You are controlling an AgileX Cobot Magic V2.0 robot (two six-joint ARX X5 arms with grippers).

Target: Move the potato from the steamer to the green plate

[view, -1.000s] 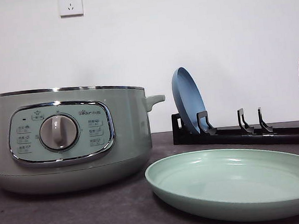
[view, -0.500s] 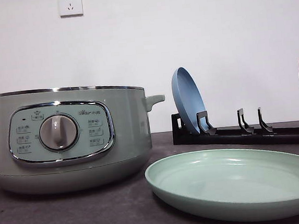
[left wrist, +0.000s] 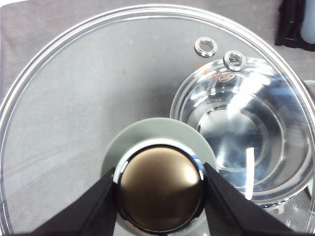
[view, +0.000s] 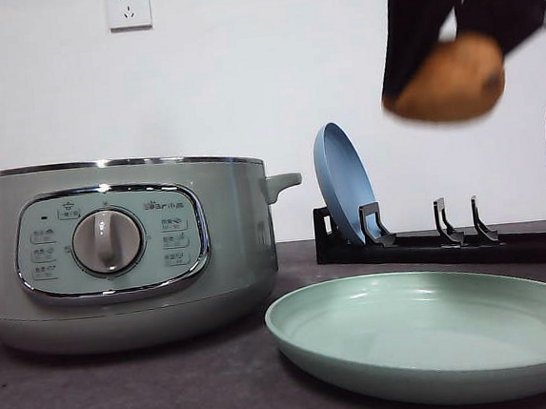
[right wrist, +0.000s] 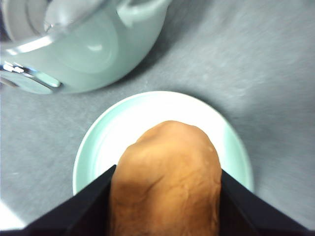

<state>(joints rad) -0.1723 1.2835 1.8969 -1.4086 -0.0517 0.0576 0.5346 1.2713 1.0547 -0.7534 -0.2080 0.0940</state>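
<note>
Nearest sits the green plate (view: 432,332), bare on the dark table, with the steamer (view: 115,252) just beside it, lid off. High above the plate the right gripper (view: 449,79) pinches the potato (view: 449,79) across its middle, fingers pressed to both flanks. It looks dense, firm and smooth-skinned, so it could slip; a grip across the widest part seems safest. The left gripper (left wrist: 160,189) clamps the glass lid's knob (left wrist: 160,189). Farther back, a blue plate (view: 343,184) leans in a black rack (view: 448,242).
</note>
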